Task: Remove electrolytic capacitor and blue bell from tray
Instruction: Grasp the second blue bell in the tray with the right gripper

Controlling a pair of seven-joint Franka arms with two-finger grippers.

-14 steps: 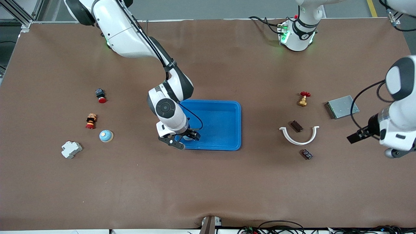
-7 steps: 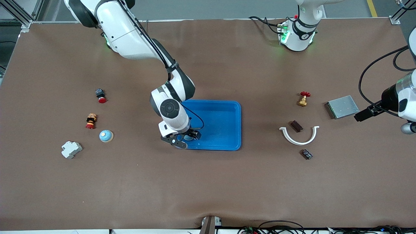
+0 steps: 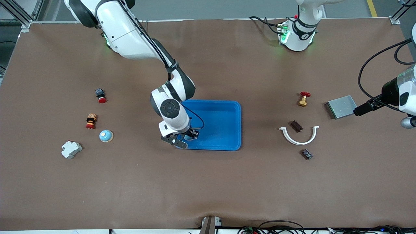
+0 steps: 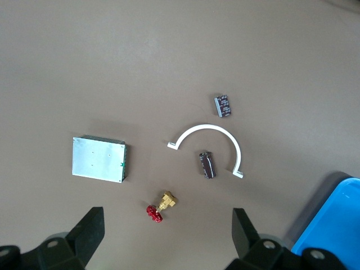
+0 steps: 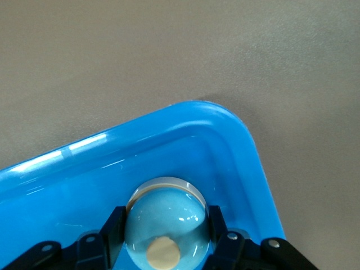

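Two arms | right pincer (image 5: pixel 166 236) clamps blue bell (image 5: pixel 164 225) in tray (image 5: pixel 247 152) | left pincer (image 4: pixel 169 239) wide, aloft

White arms (image 3: pixel 130 35), black joints, cables

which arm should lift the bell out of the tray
Right. The right gripper is shut on the blue bell in the tray. The left gripper hangs open over the metal box's end of the table.

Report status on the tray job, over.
Right tool shut on blue bell in tray corner. Left tool open, waiting beside the metal box. Nothing blocking the lift.
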